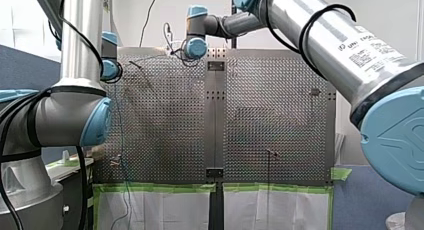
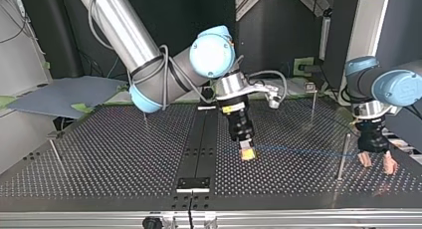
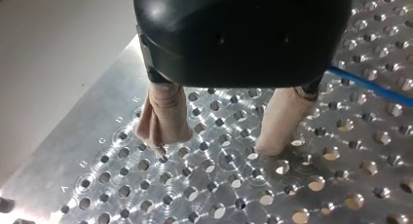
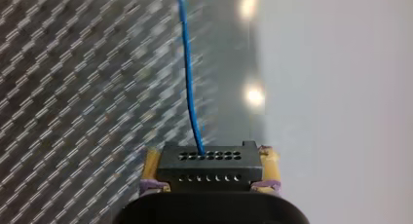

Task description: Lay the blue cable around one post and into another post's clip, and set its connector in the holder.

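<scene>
Landmark: dark centre rail (image 2: 201,139) of the perforated metal table (image 2: 99,159).
Right gripper (image 2: 247,154): just beside the rail, on its top-view right side, low over the plate. Its yellow pads pinch the black rectangular multi-hole connector (image 4: 209,163) by its short ends.
Blue cable (image 2: 298,150): leaves the connector and runs low over the holes away from the rail, passing the thin upright metal post (image 2: 343,154).
Left gripper (image 2: 377,160): well apart from the rail, beyond that post, near the table's side edge. Its beige-wrapped fingers (image 3: 163,117) are spread over bare holes, with the cable just beside them. Tip contact with the plate cannot be told.
Room: a wide stretch of plate on the rail's other side reaches out to a slim leaning rod (image 2: 54,152) near the edge.
</scene>
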### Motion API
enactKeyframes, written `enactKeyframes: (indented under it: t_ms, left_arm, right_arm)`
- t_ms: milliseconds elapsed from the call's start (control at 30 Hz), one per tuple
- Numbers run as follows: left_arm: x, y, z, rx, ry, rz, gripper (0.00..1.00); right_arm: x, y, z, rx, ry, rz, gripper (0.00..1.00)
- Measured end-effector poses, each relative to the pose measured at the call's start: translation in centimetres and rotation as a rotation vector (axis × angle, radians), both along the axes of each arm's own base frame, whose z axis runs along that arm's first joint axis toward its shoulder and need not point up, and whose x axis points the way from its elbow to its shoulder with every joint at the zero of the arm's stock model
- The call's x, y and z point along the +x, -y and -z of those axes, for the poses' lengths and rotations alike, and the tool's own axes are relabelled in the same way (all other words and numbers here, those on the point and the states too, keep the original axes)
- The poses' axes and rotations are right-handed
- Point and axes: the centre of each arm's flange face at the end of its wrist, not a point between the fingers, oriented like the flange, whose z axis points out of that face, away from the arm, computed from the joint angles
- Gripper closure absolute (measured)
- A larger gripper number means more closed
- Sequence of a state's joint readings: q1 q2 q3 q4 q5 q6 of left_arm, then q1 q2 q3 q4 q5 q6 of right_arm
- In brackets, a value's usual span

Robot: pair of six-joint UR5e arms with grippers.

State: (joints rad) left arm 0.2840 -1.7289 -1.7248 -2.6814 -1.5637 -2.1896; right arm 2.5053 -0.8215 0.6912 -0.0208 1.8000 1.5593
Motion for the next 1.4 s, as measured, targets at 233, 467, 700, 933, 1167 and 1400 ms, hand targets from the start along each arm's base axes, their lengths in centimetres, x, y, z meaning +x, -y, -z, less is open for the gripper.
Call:
enactKeyframes:
  t_ms: [233, 467, 700, 933, 1167, 1400]
  left_arm:
    - [0.0, 0.4, 0.1, -0.005, -0.002, 0.014, 0.00]
    - [0.0, 0.6, 0.2, -0.015, 0.000, 0.022, 0.00]
    - [0.0, 0.7, 0.1, -0.019, 0.001, 0.025, 0.00]
    - [0.0, 0.7, 0.1, -0.025, 0.004, 0.026, 0.00]
    - [0.0, 0.8, 0.1, -0.030, 0.005, 0.035, 0.00]
    - [0.1, 0.9, 0.1, -0.034, 0.006, 0.045, 0.00]
  right_arm:
    - [-1.5, 0.9, 3.5, 0.060, -0.074, 0.079, 0.99]
    - [-2.3, 1.4, 6.2, 0.090, -0.049, 0.150, 0.99]
    - [-3.1, 2.1, 8.7, 0.126, 0.007, 0.179, 0.99]
    - [-5.2, 4.8, 11.6, 0.140, 0.032, 0.223, 0.99]
    - [-8.1, 8.1, 14.2, 0.157, 0.067, 0.290, 0.99]
    - [-10.0, 8.9, 16.9, 0.150, 0.059, 0.368, 0.99]
